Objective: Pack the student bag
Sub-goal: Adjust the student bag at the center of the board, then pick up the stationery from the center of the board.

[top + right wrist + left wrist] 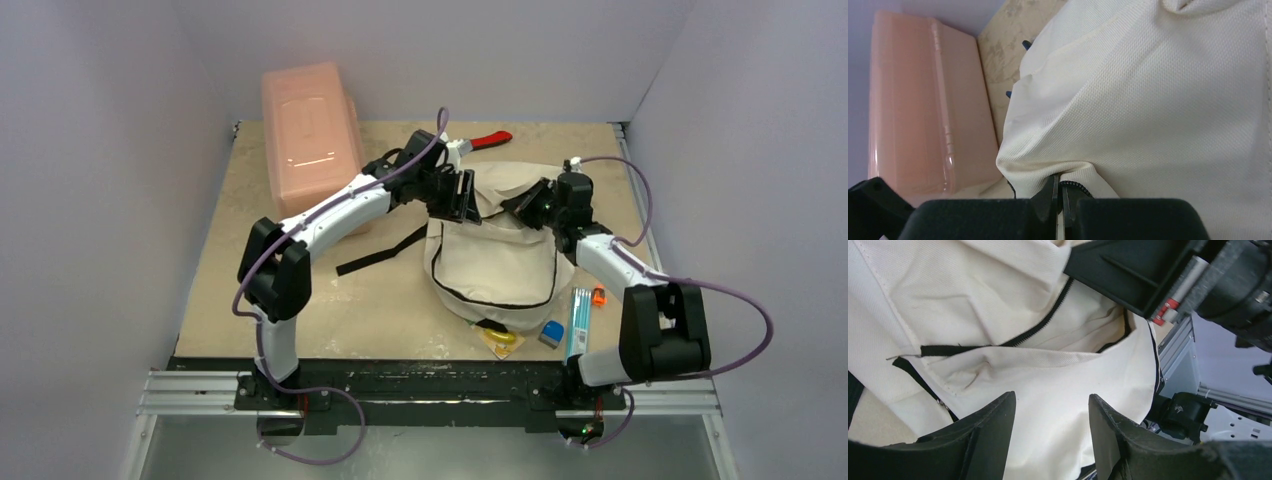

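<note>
The cream student bag (500, 262) lies in the middle of the table, black zipper lines across it. My left gripper (462, 196) hovers at the bag's upper left edge. In the left wrist view it (1052, 402) is open, and bag fabric (998, 300) bulges between the two black fingers (983, 435). My right gripper (530, 205) is at the bag's upper right edge. In the right wrist view it (1060, 182) is shut on a fold of the bag (1158, 100), right at the black zipper.
A rigid pink box (308, 130) stands at the back left, also in the right wrist view (913, 110). A red-handled tool (490, 139) lies behind the bag. A black strap (380, 252) trails left. A yellow packet (500, 338), blue block (551, 333) and teal pack (578, 322) lie near the front.
</note>
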Controlling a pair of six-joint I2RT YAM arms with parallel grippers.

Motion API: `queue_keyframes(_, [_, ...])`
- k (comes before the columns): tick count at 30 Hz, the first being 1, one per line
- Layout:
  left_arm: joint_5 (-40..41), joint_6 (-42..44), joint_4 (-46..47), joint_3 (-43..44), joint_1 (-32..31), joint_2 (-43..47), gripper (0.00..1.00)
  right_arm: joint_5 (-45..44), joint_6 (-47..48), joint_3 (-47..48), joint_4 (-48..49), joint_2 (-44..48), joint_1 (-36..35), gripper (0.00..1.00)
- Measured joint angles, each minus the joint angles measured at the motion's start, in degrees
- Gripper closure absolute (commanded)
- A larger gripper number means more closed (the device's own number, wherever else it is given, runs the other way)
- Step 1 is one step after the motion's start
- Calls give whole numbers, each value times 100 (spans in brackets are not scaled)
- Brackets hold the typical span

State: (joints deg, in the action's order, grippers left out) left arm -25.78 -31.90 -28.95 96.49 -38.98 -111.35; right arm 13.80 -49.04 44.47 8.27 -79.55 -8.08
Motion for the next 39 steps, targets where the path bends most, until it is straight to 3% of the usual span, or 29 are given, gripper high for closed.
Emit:
queue_keyframes(6, [26, 142, -162, -138, 7, 479, 45, 289, -42, 605, 234, -737, 74, 100])
queue_keyframes(13, [50, 151, -155, -1021, 35, 1029, 45, 527, -175, 1174, 658, -1266, 153, 100])
queue_keyframes(14, [59, 146, -155, -1147, 37, 1086, 45, 533, -229, 1233, 723, -1340, 164, 98])
queue_keyframes(16, [72, 131, -157, -1335, 44, 1165, 44, 533, -299, 1305, 809, -1460, 173, 76])
queue_keyframes(18, [85, 120, -153, -1451, 63, 1228, 44, 538, -269, 1405, 741, -1539, 177, 62])
queue_keyframes(22, [107, 105, -164, -1576, 186, 1458, 43, 442, 551, 2367, -581, -1773, 127, 37])
queue_keyframes(26, [98, 107, -157, -1576, 304, 1784, 42, -208, 1606, 2723, -2109, -1325, -20, 21])
queue_keyframes(27, [85, 107, -160, -1576, 328, 1867, 42, -374, 1786, 2723, -2465, -1121, -44, 7])
queue_keyframes(28, [66, 107, -157, -1576, 341, 1952, 42, -570, 1971, 2723, -2907, -837, -66, 2])
queue_keyframes(34, [-109, 111, -162, -1576, 352, 2308, 41, -1364, 2446, 2721, -4913, 973, -398, 1])
queue_keyframes(39, [-127, 160, -208, -1661, 415, 2723, 42, -1847, 2385, 2752, -5963, 1025, -2787, 1])
